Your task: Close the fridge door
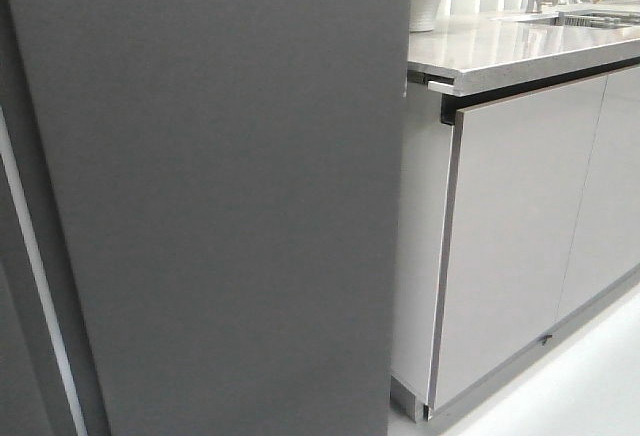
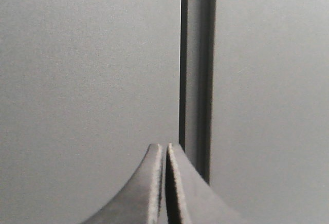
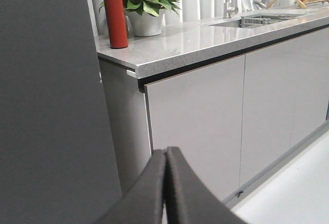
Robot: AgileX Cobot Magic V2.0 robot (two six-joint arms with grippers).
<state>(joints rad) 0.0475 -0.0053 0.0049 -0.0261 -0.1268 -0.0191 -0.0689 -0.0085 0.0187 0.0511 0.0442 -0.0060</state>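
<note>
At left of cabinets [image 1: 520,226]: fridge door [image 1: 220,196] nearly flush | left pincer [image 2: 165,183], right pincer [image 3: 165,188] both pressed together, empty | risk: push glances off handleless panel, seam unsealed.

Legible text, labels, brands, numbers, signs: none. Fridge door [image 1: 220,196], cabinet doors [image 1: 520,236] and red bottle [image 3: 114,13] on the counter carry no readable markings.

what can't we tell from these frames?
- Front view: fridge door fills much of the frame; its top, bottom and both grippers are out of view.
- Left wrist view: left gripper shut near the door; contact unclear.
- Right wrist view: right gripper shut; door seam cropped.
</note>
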